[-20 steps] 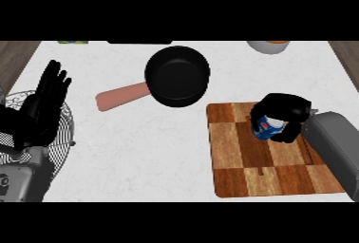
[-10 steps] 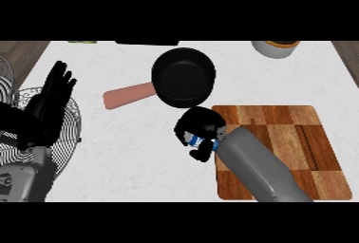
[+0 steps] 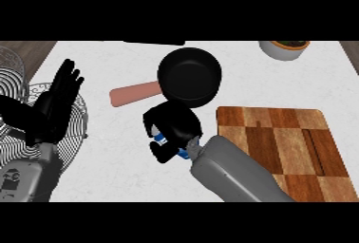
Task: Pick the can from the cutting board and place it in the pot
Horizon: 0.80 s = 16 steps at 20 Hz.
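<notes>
No readable text, labels, brands, numbers, signs on anything in view

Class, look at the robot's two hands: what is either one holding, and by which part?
The right hand is curled round the blue can, gripping its sides; most of the can is hidden. The left hand is open and holds nothing.

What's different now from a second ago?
The right hand, curled round the can, has carried it leftward off the cutting board and now holds it just below the black pot. The left hand stays open at the left; pot and board look unmoved.
</notes>
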Each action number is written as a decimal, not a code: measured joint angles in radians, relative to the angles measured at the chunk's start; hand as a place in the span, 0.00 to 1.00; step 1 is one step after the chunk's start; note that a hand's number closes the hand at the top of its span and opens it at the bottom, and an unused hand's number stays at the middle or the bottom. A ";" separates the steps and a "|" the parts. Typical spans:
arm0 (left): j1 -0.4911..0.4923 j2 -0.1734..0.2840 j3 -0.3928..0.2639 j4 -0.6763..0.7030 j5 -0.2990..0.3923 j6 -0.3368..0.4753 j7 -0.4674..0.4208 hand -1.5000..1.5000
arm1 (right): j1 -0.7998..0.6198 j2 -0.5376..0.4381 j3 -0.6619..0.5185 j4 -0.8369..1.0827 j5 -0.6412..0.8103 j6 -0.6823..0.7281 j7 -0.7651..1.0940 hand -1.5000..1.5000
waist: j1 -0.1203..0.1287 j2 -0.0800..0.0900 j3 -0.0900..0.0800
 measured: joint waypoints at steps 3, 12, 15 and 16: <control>-0.003 0.002 0.004 0.011 -0.003 0.001 -0.004 0.50 | -0.037 0.004 0.024 -0.097 -0.013 -0.144 0.153 1.00 | -0.005 -0.001 0.000; -0.014 -0.002 0.011 0.024 -0.015 0.011 -0.014 0.50 | -0.307 0.005 0.125 -0.211 0.096 -0.437 0.661 1.00 | -0.025 0.006 -0.002; 0.003 0.004 0.023 0.014 -0.006 0.001 -0.020 0.50 | -0.388 0.001 0.133 -0.193 0.112 -0.463 0.729 1.00 | -0.031 0.010 -0.001; -0.002 0.002 0.025 0.015 -0.006 0.002 -0.021 0.50 | -0.415 0.000 0.128 -0.180 0.107 -0.467 0.737 1.00 | -0.034 0.012 -0.001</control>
